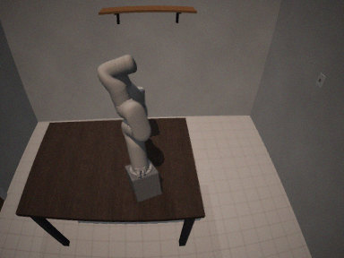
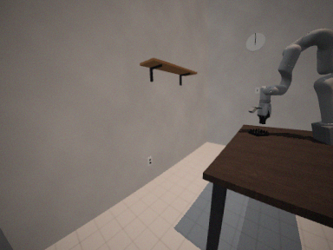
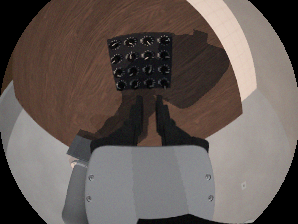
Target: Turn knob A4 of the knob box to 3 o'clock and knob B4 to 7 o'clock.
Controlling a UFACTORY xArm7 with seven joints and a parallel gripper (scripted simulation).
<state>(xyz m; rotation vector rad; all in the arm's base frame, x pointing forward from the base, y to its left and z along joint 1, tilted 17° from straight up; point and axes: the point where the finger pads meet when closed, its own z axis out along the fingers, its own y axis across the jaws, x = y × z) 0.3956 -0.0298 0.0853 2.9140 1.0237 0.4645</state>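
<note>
Grey walls (image 1: 179, 67) (image 2: 87, 108) close in the dark brown worktop (image 1: 81, 170) (image 2: 277, 161) (image 3: 60, 65). From the top view, the arm (image 1: 135, 117) (image 2: 290, 58) rises from a mount inside the near edge, toward the near right corner, and leans over the far edge. It hides the gripper and the box, so this view says nothing about progress.

In the exterior view, the knob box (image 2: 258, 134) (image 3: 139, 48) sits low on the worktop, just in from the far left corner. The gripper (image 2: 263, 121) (image 3: 149, 103) hangs above it, pointing down, apart from it.

In the wrist view, the box lies beyond the fingertips, with a curving stretch of worktop edge to its right. The fingers stand a little apart with nothing between them, and no knob is gripped. Sixteen knobs show, but names and socket are too small to make out, so A4 and B4 cannot be singled out, nor their settings confirmed. Whether either turn is done cannot be told; if any remains, the gripper probably has to line up and descend first. The arm is already away from the box.
</note>
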